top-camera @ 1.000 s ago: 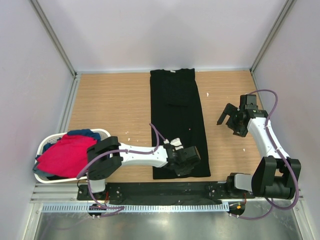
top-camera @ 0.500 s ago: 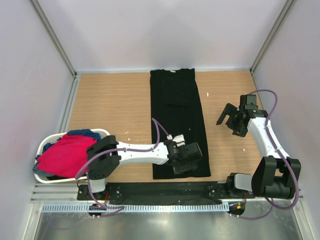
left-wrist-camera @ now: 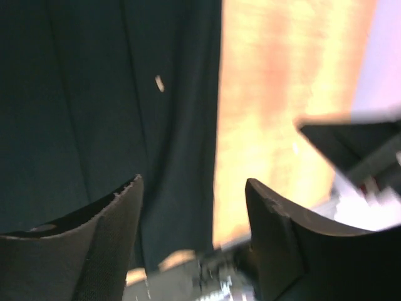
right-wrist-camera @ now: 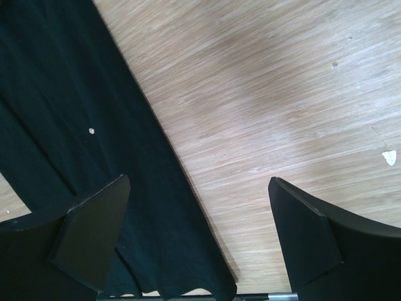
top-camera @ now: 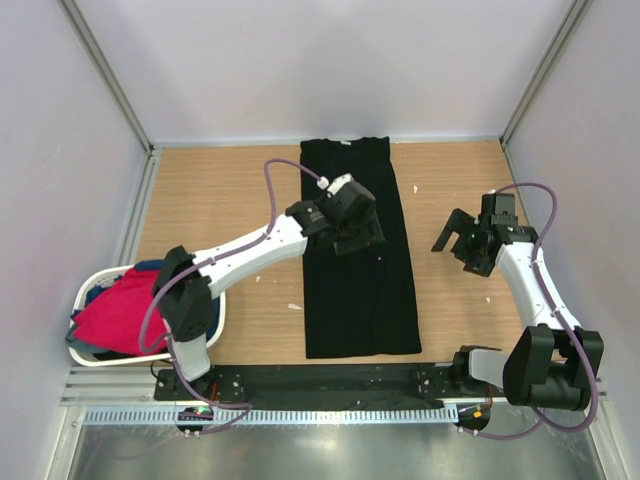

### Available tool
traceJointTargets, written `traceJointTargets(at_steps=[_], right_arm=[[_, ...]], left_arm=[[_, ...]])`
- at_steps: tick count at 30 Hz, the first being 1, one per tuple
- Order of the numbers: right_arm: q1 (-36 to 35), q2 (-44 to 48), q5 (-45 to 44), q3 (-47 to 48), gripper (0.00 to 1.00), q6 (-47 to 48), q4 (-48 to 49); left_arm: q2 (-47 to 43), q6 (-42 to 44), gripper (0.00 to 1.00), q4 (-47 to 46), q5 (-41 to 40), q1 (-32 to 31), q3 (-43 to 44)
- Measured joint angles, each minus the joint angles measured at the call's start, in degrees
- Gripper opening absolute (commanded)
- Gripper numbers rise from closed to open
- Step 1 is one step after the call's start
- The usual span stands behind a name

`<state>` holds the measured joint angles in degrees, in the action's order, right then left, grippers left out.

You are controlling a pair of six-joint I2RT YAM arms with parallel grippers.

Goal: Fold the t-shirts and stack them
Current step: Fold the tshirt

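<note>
Black t-shirt (top-camera: 360, 290) lies flat mid-desk (top-camera: 220, 200) as a long narrow strip, sleeves tucked in, collar at the far end.

Left hand (top-camera: 352, 228) hovers over the strip's middle, fingers apart, nothing between them. Right hand (top-camera: 462, 240) is wide open over bare wood, right of the shirt, not touching it.

Looks like the lengthwise fold is done and the cross fold is next. That needs one hand on each corner of the same end, pinching all layers, then carrying that end over to the other without skewing.

Red shirt (top-camera: 115, 318) waits in the basket (top-camera: 88, 292), near left.
</note>
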<state>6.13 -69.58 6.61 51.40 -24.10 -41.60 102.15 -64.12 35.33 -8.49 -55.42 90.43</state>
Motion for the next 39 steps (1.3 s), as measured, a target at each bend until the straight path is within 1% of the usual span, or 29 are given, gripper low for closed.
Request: traceJointTargets(at_steps=[3,5,8,12,15,18,23,26,27,30,33,39], right_arm=[[0.00,0.90,0.61,0.00,1.00,0.02,0.17],[0.00,0.90,1.11,-0.13,1.00,0.00,0.39],[0.00,0.87,2.16,-0.85,1.00,0.00,0.63],[0.00,0.90,2.58,-2.40,1.00,0.02,0.83],[0.00,0.94,2.80,-3.43,1.00,0.02,0.76],[0.00,0.96,3.21,-3.63,1.00,0.00,0.81],[0.00,0.96,3.28,-3.63,1.00,0.02,0.83],[0.00,0.96,3.50,-3.63,1.00,0.02,0.85],[0.00,0.94,3.58,-3.63,1.00,0.02,0.85],[0.00,0.94,3.61,-3.78,1.00,0.04,0.96],[0.00,0.55,3.63,-4.07,1.00,0.04,1.14],[0.00,0.17,3.63,-4.26,1.00,0.02,1.25]], left_arm=[[5.55,2.16,0.62,-0.81,0.70,3.26,3.28],[9.29,3.19,0.60,-1.22,1.33,4.11,4.22],[15.15,4.26,0.56,-1.33,2.67,4.57,6.16],[22.73,5.40,0.50,-1.18,3.91,4.92,10.80],[26.08,6.16,0.46,-1.14,4.00,5.20,13.94],[27.39,6.27,0.42,-1.25,3.98,5.90,16.24],[27.45,6.16,0.36,-1.25,3.54,8.28,16.98],[27.78,6.40,0.31,-1.44,3.52,9.75,17.62],[28.15,6.64,0.28,-1.46,3.56,10.27,18.23],[29.62,7.63,0.25,-2.10,3.74,11.47,20.33],[31.23,8.09,0.25,-2.54,3.91,12.26,22.16],[33.68,9.03,0.24,-2.49,4.02,12.70,23.43]])
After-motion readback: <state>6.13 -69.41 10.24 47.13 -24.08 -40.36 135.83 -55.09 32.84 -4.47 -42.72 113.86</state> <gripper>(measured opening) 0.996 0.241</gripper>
